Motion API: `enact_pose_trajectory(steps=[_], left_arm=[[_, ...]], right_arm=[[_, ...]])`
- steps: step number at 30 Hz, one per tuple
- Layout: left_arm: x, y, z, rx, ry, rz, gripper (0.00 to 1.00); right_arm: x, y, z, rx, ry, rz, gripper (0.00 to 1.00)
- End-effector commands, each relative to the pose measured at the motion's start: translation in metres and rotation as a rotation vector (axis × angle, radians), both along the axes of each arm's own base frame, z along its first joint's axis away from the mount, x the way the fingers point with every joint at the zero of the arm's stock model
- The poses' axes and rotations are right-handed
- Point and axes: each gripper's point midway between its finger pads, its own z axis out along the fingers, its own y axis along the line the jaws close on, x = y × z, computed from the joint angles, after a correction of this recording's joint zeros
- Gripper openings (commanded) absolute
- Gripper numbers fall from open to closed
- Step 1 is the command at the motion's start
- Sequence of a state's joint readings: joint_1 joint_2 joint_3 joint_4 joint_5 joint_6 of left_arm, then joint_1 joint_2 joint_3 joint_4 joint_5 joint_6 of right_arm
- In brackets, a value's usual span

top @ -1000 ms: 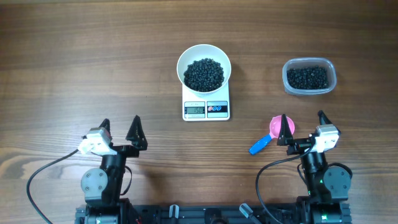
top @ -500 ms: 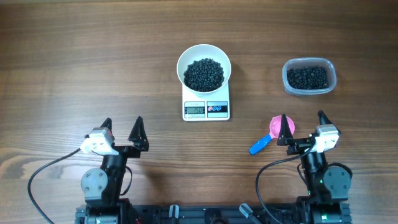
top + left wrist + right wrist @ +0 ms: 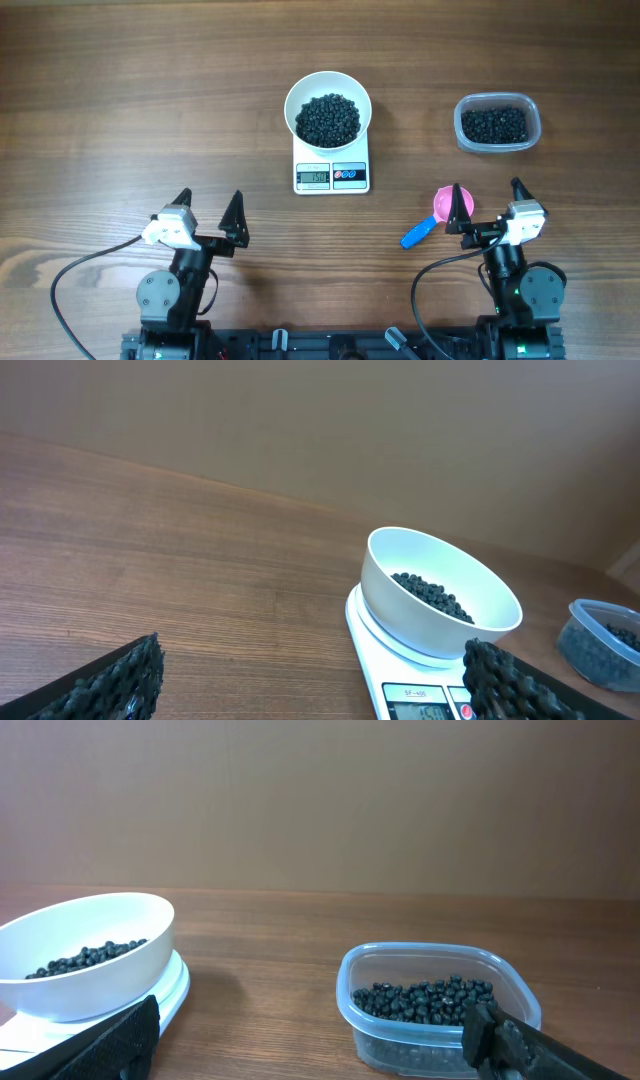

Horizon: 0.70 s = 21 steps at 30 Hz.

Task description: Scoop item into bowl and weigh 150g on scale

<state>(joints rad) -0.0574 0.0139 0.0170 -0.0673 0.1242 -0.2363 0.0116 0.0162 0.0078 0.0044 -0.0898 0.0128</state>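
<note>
My left gripper (image 3: 209, 198) and right gripper (image 3: 486, 190) stand wide apart, empty; the white bowl (image 3: 296, 100) of black beads (image 3: 328, 118) sits on the scale (image 3: 331, 177).

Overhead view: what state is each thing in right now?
bowl, on scale, holding beans
scale, switched on, digits unreadable
tub, lidless, partly filled with beans
scoop, lying on table, unheld
left gripper, open, empty
right gripper, open, empty
</note>
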Motion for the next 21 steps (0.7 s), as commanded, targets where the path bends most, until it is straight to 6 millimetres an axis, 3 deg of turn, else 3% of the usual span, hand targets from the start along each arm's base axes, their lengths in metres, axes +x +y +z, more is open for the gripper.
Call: enact_pose_trajectory(steps=[1, 21], left_arm=[[0.0005, 0.0015, -0.0046, 0.029, 0.002, 0.008, 1.00], [-0.0004, -0.0037, -0.0042, 0.077, -0.009, -0.025, 1.00]], right_arm=[[-0.0009, 0.0036, 0.0017, -0.010, -0.012, 0.019, 1.00], [-0.0009, 0.0036, 0.0017, -0.010, -0.012, 0.019, 1.00]])
